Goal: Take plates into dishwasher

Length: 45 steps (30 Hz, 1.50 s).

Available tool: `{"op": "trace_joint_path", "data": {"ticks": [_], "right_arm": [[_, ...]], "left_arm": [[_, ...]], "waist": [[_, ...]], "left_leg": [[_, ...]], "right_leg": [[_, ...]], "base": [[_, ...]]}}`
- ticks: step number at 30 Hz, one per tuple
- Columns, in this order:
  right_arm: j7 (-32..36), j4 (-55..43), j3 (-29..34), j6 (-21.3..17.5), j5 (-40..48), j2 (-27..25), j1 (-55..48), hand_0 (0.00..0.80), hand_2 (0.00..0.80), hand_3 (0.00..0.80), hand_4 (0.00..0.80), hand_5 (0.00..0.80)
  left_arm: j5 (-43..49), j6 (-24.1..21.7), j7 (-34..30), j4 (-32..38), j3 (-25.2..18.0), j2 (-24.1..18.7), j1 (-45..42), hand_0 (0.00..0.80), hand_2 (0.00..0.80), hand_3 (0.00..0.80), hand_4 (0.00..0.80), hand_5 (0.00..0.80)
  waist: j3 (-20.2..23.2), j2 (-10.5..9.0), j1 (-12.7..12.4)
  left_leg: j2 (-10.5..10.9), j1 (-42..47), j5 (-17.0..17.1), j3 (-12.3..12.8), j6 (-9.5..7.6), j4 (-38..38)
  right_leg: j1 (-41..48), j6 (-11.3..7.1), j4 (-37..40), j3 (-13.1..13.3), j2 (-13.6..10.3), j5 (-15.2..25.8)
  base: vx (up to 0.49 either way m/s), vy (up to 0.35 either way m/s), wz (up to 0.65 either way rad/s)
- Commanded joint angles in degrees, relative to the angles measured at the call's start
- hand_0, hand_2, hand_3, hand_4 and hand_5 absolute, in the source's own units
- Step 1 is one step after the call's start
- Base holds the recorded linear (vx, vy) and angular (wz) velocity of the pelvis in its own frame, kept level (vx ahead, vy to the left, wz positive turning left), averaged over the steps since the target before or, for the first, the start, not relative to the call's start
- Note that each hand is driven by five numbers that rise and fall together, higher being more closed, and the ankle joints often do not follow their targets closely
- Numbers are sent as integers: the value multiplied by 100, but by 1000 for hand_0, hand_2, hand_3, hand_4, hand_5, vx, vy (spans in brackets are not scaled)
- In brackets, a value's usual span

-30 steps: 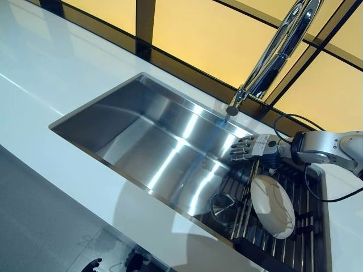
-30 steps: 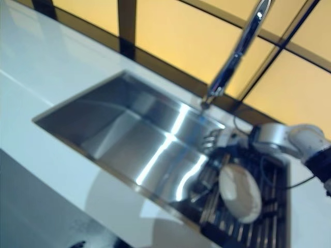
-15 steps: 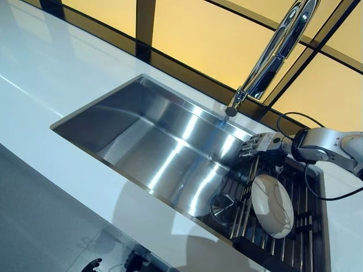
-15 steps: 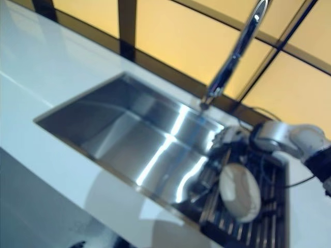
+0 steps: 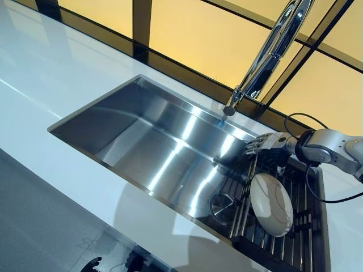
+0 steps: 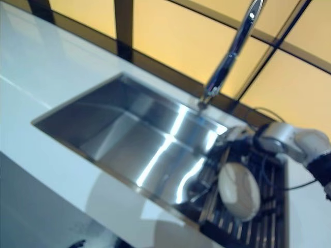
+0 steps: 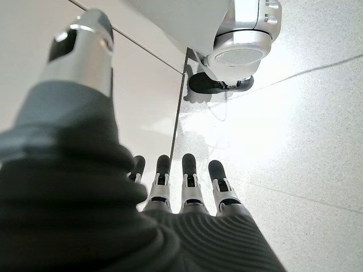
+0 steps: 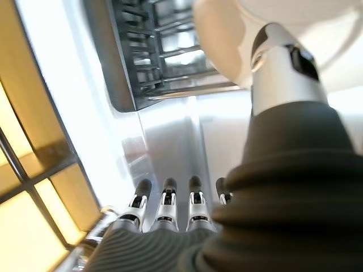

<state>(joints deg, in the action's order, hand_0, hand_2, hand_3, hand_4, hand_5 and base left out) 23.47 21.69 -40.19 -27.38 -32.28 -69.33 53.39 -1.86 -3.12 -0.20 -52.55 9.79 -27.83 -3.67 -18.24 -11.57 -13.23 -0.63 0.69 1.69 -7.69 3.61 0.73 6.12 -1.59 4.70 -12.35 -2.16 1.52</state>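
A cream plate point(image 5: 272, 204) leans on its edge in a dark dish rack point(image 5: 300, 241) at the right end of the steel sink point(image 5: 142, 133). My right hand point(image 5: 265, 144) hovers open just past the plate's far rim, over the rack's back edge, touching nothing. In the right wrist view its straight fingers point(image 8: 168, 199) point along the sink wall, with the plate point(image 8: 220, 41) close by the thumb. My left hand point(image 7: 187, 190) hangs open at my side above the floor, holding nothing.
A tall chrome faucet point(image 5: 266, 54) arches over the sink's back edge, close to the right hand. The round drain point(image 5: 222, 205) sits left of the rack. White countertop point(image 5: 51, 62) surrounds the sink, with dark-framed amber panels point(image 5: 198, 28) behind.
My right hand has drawn back to the right, away from the sink's inside toward the rack's back edge. The plate has stayed put.
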Motion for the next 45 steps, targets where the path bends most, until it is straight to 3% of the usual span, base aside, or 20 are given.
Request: {"op": "trace_joint_path", "data": {"ticks": [1,3,6,17,24,25,30,35,38,45], "right_arm": [[137,130,254,887,881,-57,-17,0,0,0,0,0],[365,108,760,759,744,-27,-480,0,0,0,0,0],[509,107,932,809,756,-7,-704,0,0,0,0,0],[607,204,1052,696,627,-167,-937,0,0,0,0,0],[646,-25,991,386,459,-183,-1077,0,0,0,0,0],[538,-71,933,192,343,-192,-1069,0,0,0,0,0],[699,-159,809,204,521,-200,-1060,0,0,0,0,0],[1360,-162,796,791,1199,-85,-1094,0,0,0,0,0],[1801,-29,904,1426,1762,163,-1195,0,0,0,0,0],[1877,462,1090,1823,2180,617,-1243,0,0,0,0,0]], "left_arm": [[11,-93,23,14,-34,145,-101,0,0,0,0,0],[15,-89,44,4,-68,199,-126,0,0,0,0,0],[6,-70,52,6,-90,220,-133,0,0,0,0,0],[-9,-54,61,-33,-122,240,-175,0,0,0,0,0],[2,-104,50,-132,-151,259,-171,0,0,0,0,0],[8,-101,38,-166,-148,256,-132,0,0,0,0,0],[31,-106,48,-197,-126,256,-109,0,0,0,0,0],[64,-71,32,-149,-144,212,-97,0,0,0,0,0],[89,-68,12,-152,-163,191,-58,0,0,0,0,0],[137,-92,13,-116,-76,169,7,0,0,0,0,0]], "waist": [[347,38,143],[365,63,206],[371,83,238],[463,127,307],[479,137,333],[496,127,337],[498,98,328],[431,66,290],[369,56,270],[244,87,194]], "left_leg": [[-59,-217,-153,176,-102,397],[-49,-193,-175,211,-115,403],[-44,-153,-182,240,-119,389],[-29,-61,-193,332,-124,353],[-17,-47,-209,362,-136,378],[-18,-36,-213,367,-138,368],[-17,-39,-229,371,-138,386],[-25,-80,-224,367,-131,429],[-34,-103,-207,353,-123,425],[-31,-177,-185,305,-117,460]], "right_leg": [[-115,-129,-293,129,-10,146],[-115,-135,-295,164,-21,147],[-91,-138,-275,181,-29,158],[-45,-148,-254,224,-48,158],[-30,-143,-263,254,-52,146],[-31,-149,-262,257,-52,145],[-26,-156,-259,255,-49,147],[-31,-153,-266,235,-45,161],[-47,-148,-267,219,-37,172],[-70,-130,-272,161,-48,195]], "base": [[-16,35,-9],[-20,39,-11],[-6,26,-2],[-1,9,-1],[-1,6,-4],[0,0,0],[0,0,0],[0,0,0],[0,0,0],[-3,-9,0]]}}
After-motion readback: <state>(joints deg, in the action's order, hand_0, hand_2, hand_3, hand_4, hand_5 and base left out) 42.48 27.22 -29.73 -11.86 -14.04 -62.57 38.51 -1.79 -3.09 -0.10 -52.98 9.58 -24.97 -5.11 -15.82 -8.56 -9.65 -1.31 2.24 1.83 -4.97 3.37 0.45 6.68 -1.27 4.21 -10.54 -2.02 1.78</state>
